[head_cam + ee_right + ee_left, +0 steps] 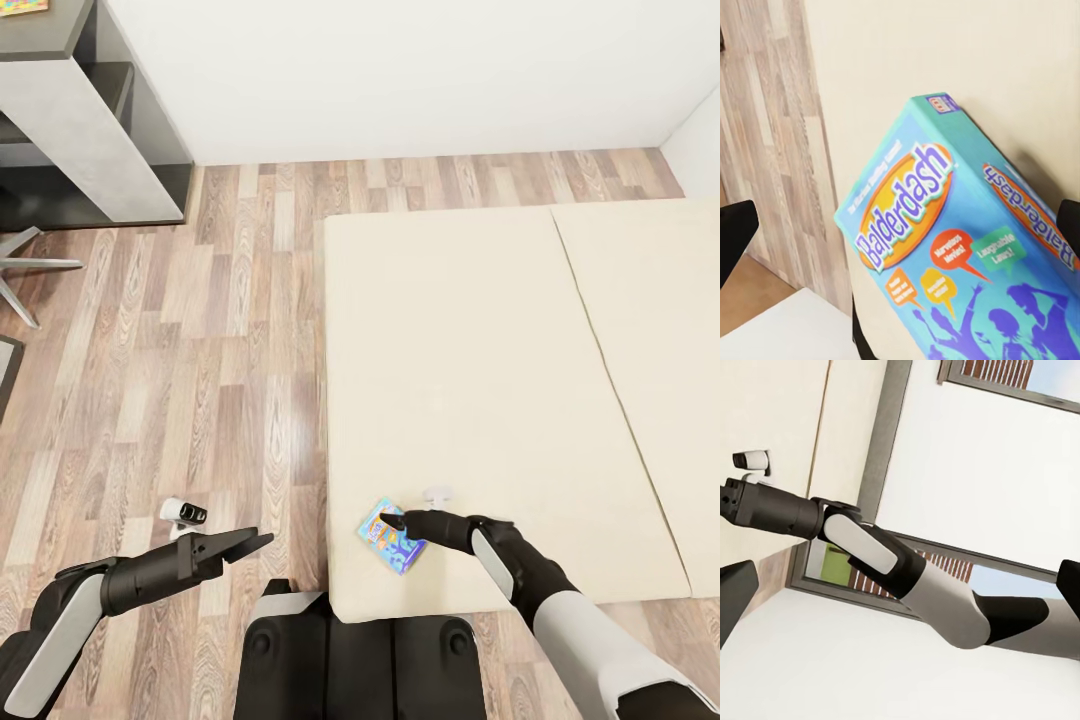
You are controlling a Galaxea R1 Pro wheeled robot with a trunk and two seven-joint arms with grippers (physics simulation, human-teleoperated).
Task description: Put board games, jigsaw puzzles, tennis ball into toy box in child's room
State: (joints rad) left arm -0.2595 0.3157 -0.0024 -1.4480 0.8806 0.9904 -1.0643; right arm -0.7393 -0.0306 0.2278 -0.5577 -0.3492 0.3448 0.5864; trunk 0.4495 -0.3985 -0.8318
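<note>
A teal and blue Balderdash board game [391,536] lies on the cream bed [470,380] near its front left corner. My right gripper [397,521] is right at the box, open. In the right wrist view the box [960,255] is close and sits between the two dark fingers [735,234], which are spread wide at the picture's sides; I cannot tell whether they touch it. My left gripper [250,543] hangs open over the wooden floor beside the bed, holding nothing. Its fingers [736,594] frame my right arm [877,555].
A grey desk unit [95,130] stands at the back left, with a colourful flat item [22,5] on its top edge and chair legs [30,268] beside it. Wooden floor [200,340] lies between desk and bed. A white wall runs behind.
</note>
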